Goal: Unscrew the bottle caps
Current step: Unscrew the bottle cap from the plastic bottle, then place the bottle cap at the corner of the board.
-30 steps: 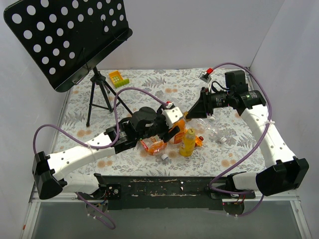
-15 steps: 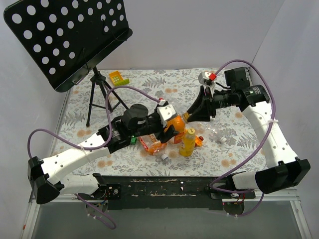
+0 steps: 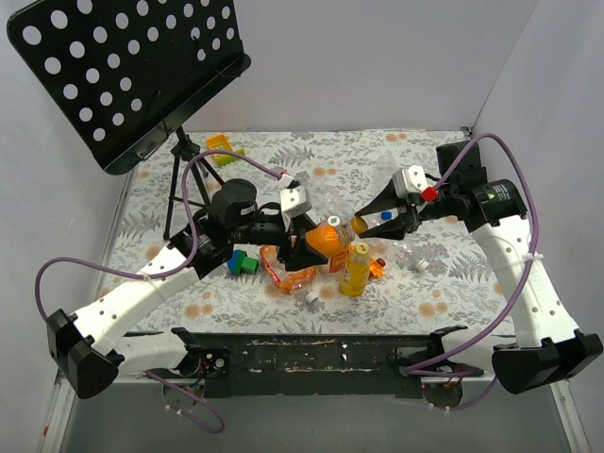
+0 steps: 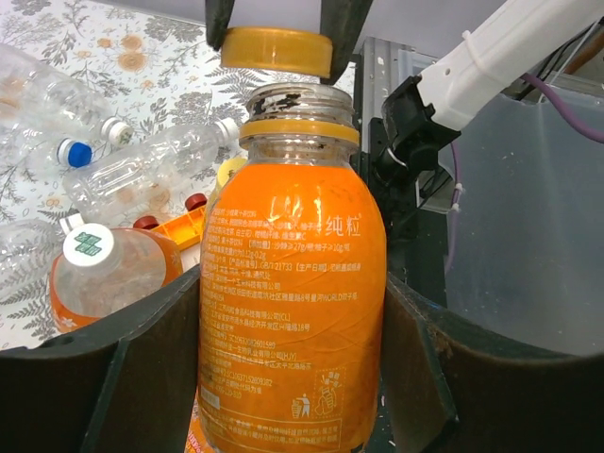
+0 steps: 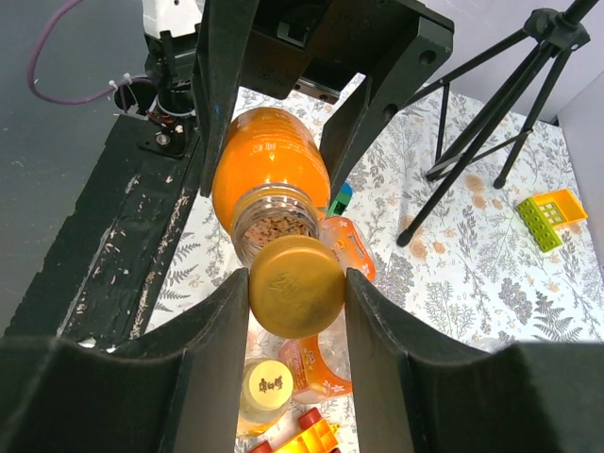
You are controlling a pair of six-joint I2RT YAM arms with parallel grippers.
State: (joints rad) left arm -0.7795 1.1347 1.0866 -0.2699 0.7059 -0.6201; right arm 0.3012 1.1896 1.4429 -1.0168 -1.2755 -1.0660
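A robot lab enclosure: plain white walls (image 3: 377,57) around a floral-covered table (image 3: 330,151).

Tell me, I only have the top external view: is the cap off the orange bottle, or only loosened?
Observer: Off. The left wrist view shows a gap between the yellow cap and the bare threaded neck of the orange bottle.
Operator: Is the cap gripped squarely?
Observer: The right wrist view shows the right fingers pinching it on opposite sides of its rim, its top face towards the camera.
Operator: And the bottle?
Observer: The left fingers clamp its labelled body on both sides, below the shoulder.
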